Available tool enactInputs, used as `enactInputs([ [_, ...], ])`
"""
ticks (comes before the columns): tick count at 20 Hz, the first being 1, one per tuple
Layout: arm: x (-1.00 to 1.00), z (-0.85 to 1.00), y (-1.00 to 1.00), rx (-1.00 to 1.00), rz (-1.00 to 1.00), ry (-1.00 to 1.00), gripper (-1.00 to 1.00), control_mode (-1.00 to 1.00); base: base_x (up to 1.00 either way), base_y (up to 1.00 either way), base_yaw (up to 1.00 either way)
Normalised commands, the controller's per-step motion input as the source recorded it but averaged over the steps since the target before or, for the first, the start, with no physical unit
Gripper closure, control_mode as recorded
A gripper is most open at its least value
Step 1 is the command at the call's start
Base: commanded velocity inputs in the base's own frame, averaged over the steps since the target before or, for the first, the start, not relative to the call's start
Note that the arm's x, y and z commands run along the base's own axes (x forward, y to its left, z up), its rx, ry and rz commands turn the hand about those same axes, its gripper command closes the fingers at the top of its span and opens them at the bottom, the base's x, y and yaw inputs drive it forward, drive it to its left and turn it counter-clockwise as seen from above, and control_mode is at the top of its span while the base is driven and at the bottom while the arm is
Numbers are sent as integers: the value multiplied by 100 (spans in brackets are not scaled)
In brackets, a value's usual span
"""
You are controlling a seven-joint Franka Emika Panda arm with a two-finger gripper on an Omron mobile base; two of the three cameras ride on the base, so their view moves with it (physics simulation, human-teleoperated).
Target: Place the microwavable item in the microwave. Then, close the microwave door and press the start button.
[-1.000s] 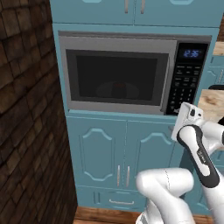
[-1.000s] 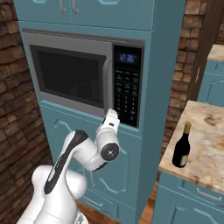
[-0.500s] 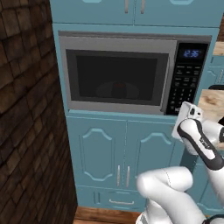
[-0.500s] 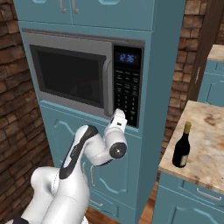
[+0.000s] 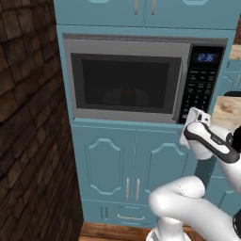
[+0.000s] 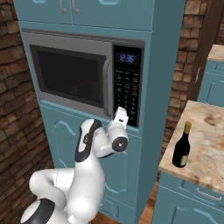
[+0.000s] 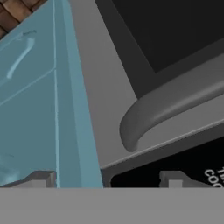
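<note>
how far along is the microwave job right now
Done: the microwave door looks shut, with something reddish dimly visible behind its glass, likely the cup. In hand: the open tool sits close to the bottom of the door handle, beside the keypad. Left: pressing start.

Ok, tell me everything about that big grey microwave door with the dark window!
The wide grey-framed microwave door with dark glass is shut, flush in the blue cabinet wall. A round plate shows dimly behind the glass. Its curved grey bar handle runs down the edge beside the black keypad panel. The gripper, jaws apart, sits near the handle's lower end, not touching it.
</note>
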Motion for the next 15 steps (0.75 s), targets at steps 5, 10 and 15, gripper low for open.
enactInputs([
  [5, 19, -19, -5, 0, 0, 0, -100, -100, 0, 0, 0],
  [10, 7, -32, -12, 0, -1, 1, -100, -100, 0, 0, 0],
  [15, 6, -36, -16, 0, 0, 4, -100, -100, 0, 0, 0],
])
